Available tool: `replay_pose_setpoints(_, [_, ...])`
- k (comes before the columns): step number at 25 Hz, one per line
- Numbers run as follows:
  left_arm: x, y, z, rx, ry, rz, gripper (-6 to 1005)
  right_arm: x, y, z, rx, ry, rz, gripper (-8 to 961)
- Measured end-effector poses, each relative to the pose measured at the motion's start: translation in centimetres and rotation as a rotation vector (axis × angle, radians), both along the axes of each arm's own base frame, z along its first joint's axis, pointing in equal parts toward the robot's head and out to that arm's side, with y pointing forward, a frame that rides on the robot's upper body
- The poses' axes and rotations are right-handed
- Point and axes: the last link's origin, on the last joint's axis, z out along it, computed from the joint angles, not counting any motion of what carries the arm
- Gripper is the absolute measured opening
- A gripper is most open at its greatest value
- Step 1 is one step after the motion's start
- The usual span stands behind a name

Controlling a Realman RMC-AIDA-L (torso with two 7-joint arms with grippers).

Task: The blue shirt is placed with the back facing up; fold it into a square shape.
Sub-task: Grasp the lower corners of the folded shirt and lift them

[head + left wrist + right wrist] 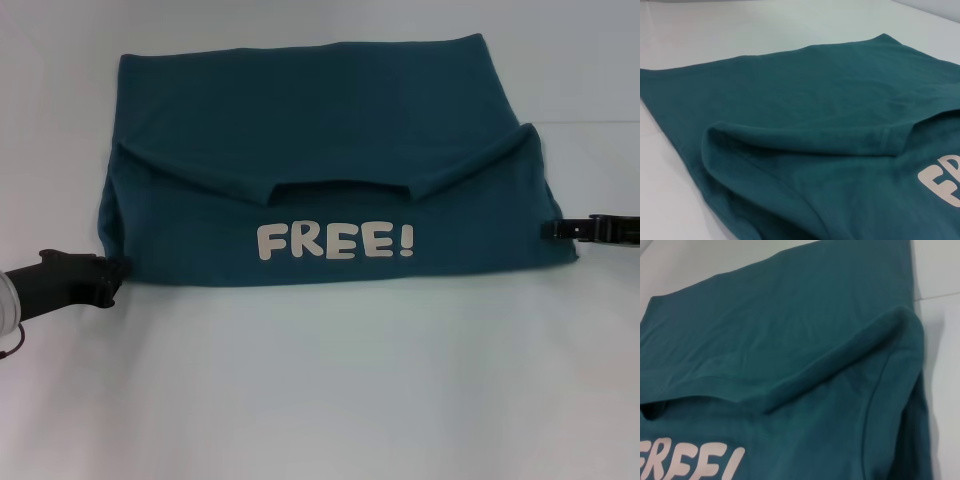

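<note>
The blue shirt (pixel 320 150) lies on the white table, its upper part folded toward me so the white "FREE!" lettering (pixel 335 241) faces up, with the neckline just above it. The sleeves are tucked under the fold at both sides. My left gripper (pixel 118 270) is at the shirt's near left corner, shut on the fabric edge. At the shirt's right edge my right gripper (pixel 548 230) is part open, not yet closed on the cloth. Each wrist view shows the shirt: the folded layer (pixel 805 145) and the sleeve seam (pixel 880 390) on its own side.
The white table (pixel 320 400) stretches bare in front of the shirt and on either side of it. A faint seam line (pixel 590 118) crosses the surface at the far right.
</note>
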Motion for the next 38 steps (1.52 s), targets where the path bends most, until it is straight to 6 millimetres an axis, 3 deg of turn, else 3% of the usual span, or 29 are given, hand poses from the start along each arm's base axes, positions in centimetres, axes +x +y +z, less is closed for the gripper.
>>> replay_pose_setpoints(13, [-0.1, 0.0, -0.1, 0.0, 0.004, 0.001, 4, 0.0, 0.2, -0.9, 0.006, 0.0, -0.019, 603])
replay_pose_setpoints(15, [0.0, 0.1, -0.1, 0.0, 0.005, -0.002, 5, 0.0, 0.3, -1.3, -0.001, -0.005, -0.019, 368])
replay_pose_setpoints(21, [0.1, 0.1, -0.1, -0.001, 0.006, -0.006, 5, 0.2, 0.2, -1.6, -0.005, -0.013, -0.027, 134])
replay_pose_setpoints(27, [0.2, 0.2, -0.1, -0.003, 0.006, -0.011, 5, 0.3, 0.1, -1.4, 0.0, -0.013, -0.023, 7])
replay_pose_setpoints(38, [0.0, -0.5, 0.5, -0.006, -0.02, -0.004, 5, 1.0, -0.9, 0.1, 0.037, 0.046, -0.002, 5])
